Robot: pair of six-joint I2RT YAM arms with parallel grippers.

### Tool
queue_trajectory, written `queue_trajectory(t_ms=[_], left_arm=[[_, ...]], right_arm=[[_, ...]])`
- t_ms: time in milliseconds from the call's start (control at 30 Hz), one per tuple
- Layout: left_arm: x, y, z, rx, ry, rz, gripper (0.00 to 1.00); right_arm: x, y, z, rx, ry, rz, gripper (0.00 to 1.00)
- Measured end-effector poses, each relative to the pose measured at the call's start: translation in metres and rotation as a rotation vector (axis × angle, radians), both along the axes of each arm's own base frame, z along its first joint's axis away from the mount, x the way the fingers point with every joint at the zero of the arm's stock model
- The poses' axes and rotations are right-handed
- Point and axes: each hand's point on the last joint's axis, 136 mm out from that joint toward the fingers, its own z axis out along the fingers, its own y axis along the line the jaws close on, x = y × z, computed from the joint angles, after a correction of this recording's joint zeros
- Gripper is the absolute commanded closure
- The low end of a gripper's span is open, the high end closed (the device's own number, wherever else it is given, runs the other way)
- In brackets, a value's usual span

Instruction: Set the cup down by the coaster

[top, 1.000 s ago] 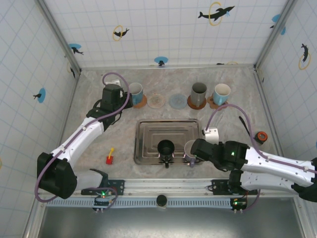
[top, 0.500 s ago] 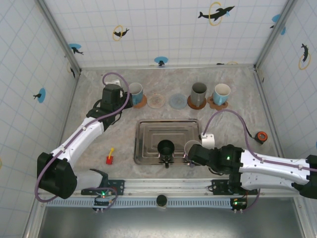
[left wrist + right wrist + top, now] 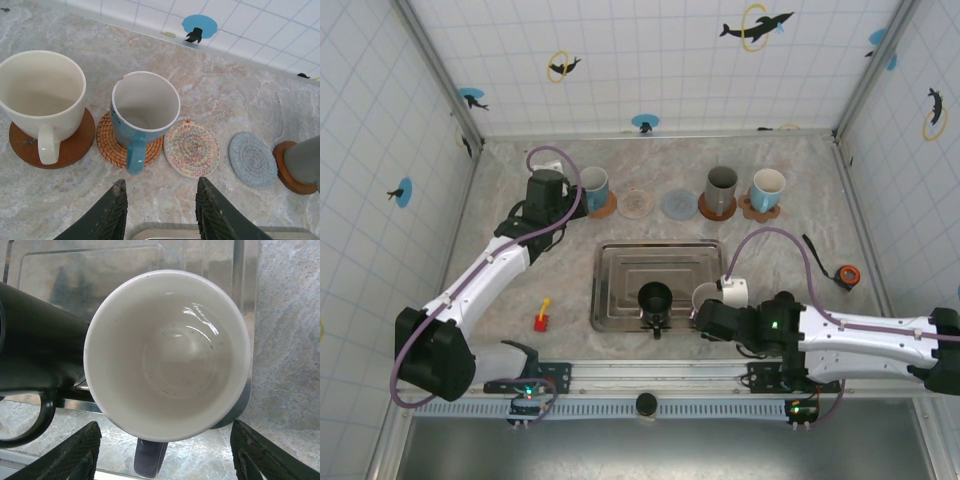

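Observation:
The cup (image 3: pixel 167 352), white inside with a dark handle (image 3: pixel 149 460), stands at the right end of the metal tray (image 3: pixel 620 255), and in the top view the cup (image 3: pixel 704 296) lies just beyond my right gripper (image 3: pixel 706 320). In the wrist view my right gripper (image 3: pixel 165 452) is open, its fingertips (image 3: pixel 92 440) either side of the handle and clear of the cup wall. Two bare coasters lie at the back: a multicoloured woven coaster (image 3: pixel 637 204) and a blue-grey coaster (image 3: pixel 679 204). My left gripper (image 3: pixel 160 192) hangs open and empty in front of a teal cup (image 3: pixel 144 107).
A black cup (image 3: pixel 654 297) stands in the tray, close to the left of the white cup. At the back, cups sit on coasters: a white cup (image 3: pixel 42 95), a grey cup (image 3: pixel 721 188) and a white-blue cup (image 3: pixel 767 190). A red-yellow item (image 3: pixel 542 318) and an orange ring (image 3: pixel 847 275) lie on the table.
My right arm has slid left and toward the near edge, bringing its open gripper around the cup's handle side. The left arm has not moved.

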Motion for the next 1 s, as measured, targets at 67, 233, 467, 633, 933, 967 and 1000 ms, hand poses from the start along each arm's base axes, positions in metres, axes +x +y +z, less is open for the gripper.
queue_trajectory(t_ms=[67, 233, 467, 633, 933, 967, 1000], left_arm=[[0.0, 0.0, 0.0, 0.0, 0.0, 0.0, 0.61], [0.0, 0.0, 0.0, 0.0, 0.0, 0.0, 0.61], [0.0, 0.0, -0.001, 0.001, 0.002, 0.0, 0.61], [0.001, -0.001, -0.006, 0.006, 0.015, 0.0, 0.61], [0.002, -0.001, -0.009, 0.01, 0.023, 0.0, 0.61], [0.002, -0.001, -0.009, 0.01, 0.023, 0.0, 0.61], [0.002, -0.001, -0.009, 0.01, 0.023, 0.0, 0.61]], right_arm=[[-0.002, 0.001, -0.004, 0.005, 0.011, 0.005, 0.3], [-0.006, 0.003, -0.013, -0.006, 0.036, 0.014, 0.3], [-0.006, 0.006, -0.02, -0.006, 0.046, 0.008, 0.31], [-0.006, 0.008, -0.023, -0.009, 0.049, 0.004, 0.32], [-0.005, 0.009, -0.032, -0.018, 0.062, -0.007, 0.34], [-0.005, 0.009, -0.034, -0.018, 0.065, -0.009, 0.34], [-0.005, 0.009, -0.035, -0.019, 0.068, -0.01, 0.35]])
